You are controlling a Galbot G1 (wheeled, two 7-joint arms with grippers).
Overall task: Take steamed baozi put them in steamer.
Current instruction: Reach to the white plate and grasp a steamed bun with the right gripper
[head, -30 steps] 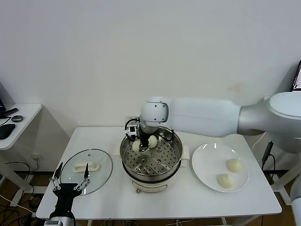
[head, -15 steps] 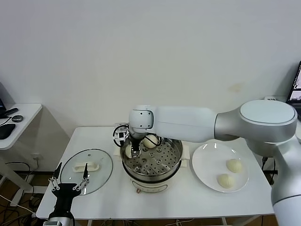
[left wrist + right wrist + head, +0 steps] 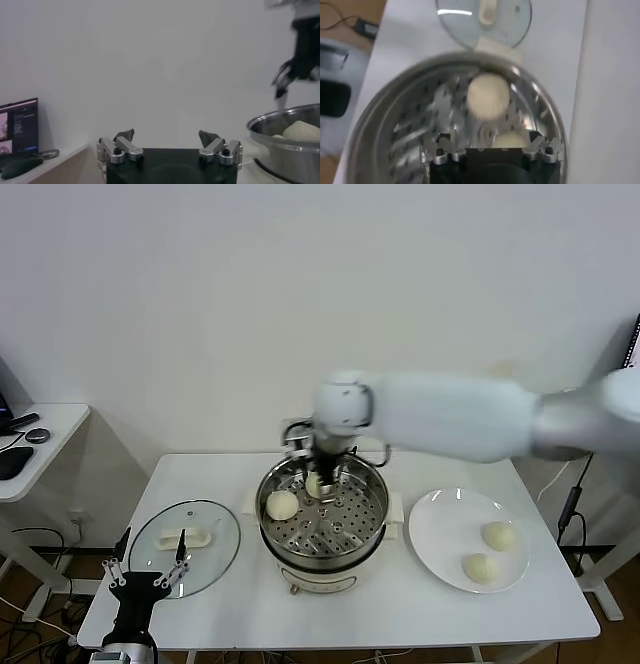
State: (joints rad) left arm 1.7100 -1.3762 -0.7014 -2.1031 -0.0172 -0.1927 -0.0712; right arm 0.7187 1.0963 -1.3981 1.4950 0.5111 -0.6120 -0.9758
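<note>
The steamer (image 3: 345,556) stands mid-table with two steamed baozi on its perforated tray: one at the left (image 3: 282,504) and one at the back (image 3: 315,485). My right gripper (image 3: 325,474) hovers open just above the back one, holding nothing. In the right wrist view the left baozi (image 3: 488,96) lies clear on the tray (image 3: 420,125), while the other baozi (image 3: 507,140) sits close under my open right gripper (image 3: 490,139). Two more baozi (image 3: 497,534) (image 3: 480,567) lie on the white plate (image 3: 440,524). My left gripper (image 3: 150,577) waits open at the table's front left corner.
A glass lid (image 3: 185,536) with a white handle lies flat left of the steamer, just beyond the left gripper. In the left wrist view the steamer (image 3: 287,137) rises at the side. A side table (image 3: 30,434) with dark devices stands far left.
The right gripper opened and let go of a baozi at the left of the steamer tray. It then swung back to the right, above the rear baozi. The left arm stayed still.
</note>
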